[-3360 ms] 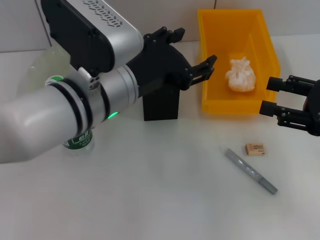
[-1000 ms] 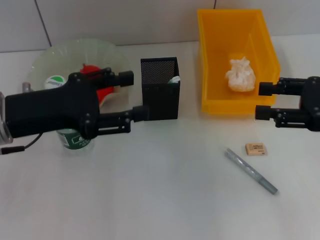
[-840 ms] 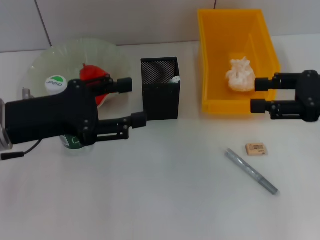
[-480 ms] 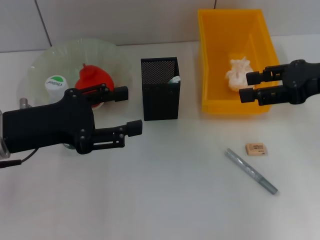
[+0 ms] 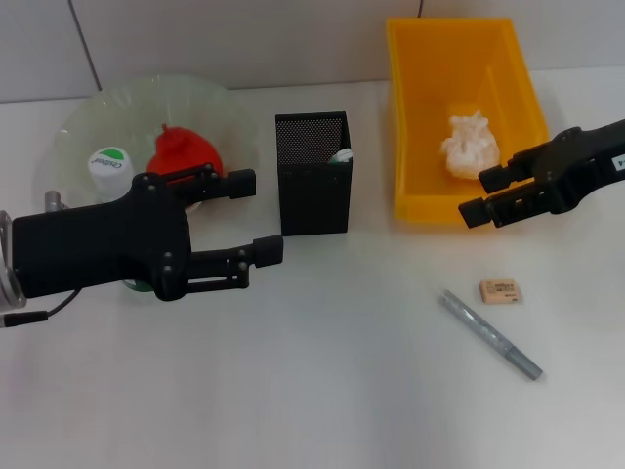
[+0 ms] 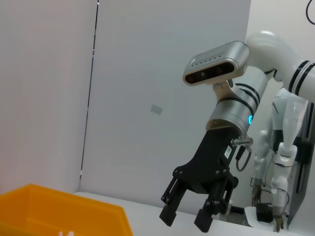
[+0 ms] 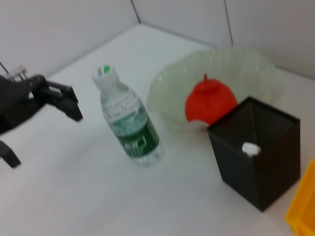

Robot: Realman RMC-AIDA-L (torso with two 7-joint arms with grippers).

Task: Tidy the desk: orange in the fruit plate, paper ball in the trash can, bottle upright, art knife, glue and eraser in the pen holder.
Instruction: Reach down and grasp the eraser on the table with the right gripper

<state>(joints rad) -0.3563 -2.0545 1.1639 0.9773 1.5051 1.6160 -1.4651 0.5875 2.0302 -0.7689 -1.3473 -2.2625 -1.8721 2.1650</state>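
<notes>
Mostly tidied already, judging by the layout. Orange (image 5: 181, 156) seated in the fruit plate (image 5: 98, 122) at upper left of the head view; bottle (image 7: 129, 123) standing upright just in front of that plate, cap up; paper ball (image 5: 469, 145) lying inside the yellow trash can (image 5: 415, 117) at upper right; white cap of what looks like the glue (image 5: 341, 154) poking above the rim of the black mesh pen holder (image 5: 312, 191) in upper centre.

Left to do: eraser (image 5: 499, 291) and art knife (image 5: 488, 334), both flat on the desk (image 5: 322, 391) at lower right, near each other but apart.

Right claw (image 5: 479, 195) hanging at right of frame, over the trash can's front wall, released and holding nothing. Left claw (image 5: 252, 217) at centre left, beside the pen holder, also released and empty, looking parked.

Step in hand, most likely: reaching for the eraser or the knife. Next move calls for bringing the right claw down and toward the lower right, squaring up over the small eraser, then pinching low against the desk.
</notes>
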